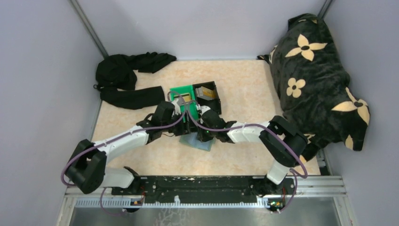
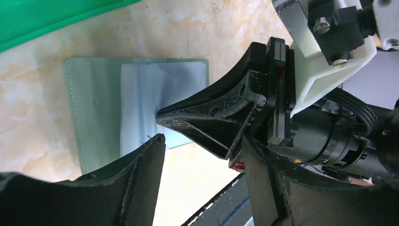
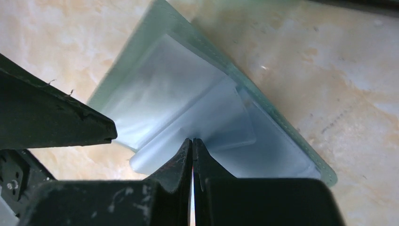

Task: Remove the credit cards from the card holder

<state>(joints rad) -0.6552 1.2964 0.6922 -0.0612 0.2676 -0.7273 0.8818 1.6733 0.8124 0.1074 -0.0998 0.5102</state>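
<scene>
Lying open and flat on the worktop (image 1: 249, 89), just on the near side of the green bin (image 1: 181, 92), the card holder (image 2: 89, 108) sits directly under both arms; the right pincer (image 3: 192, 146) is the one on it, reaching in along the wallet's long axis; its jaws are pressed together, apparently nipping the near edge of a pale card (image 3: 216, 117), though it might be a clear sleeve instead; the left pincer (image 2: 204, 150) hangs open just beside it, holding nothing; the holder is grey-blue with stitched edges, its inner pocket pale and glossy with layered sheets; any pull should probably run back along that long axis, and the soft wallet may drag along unless pinned.
</scene>
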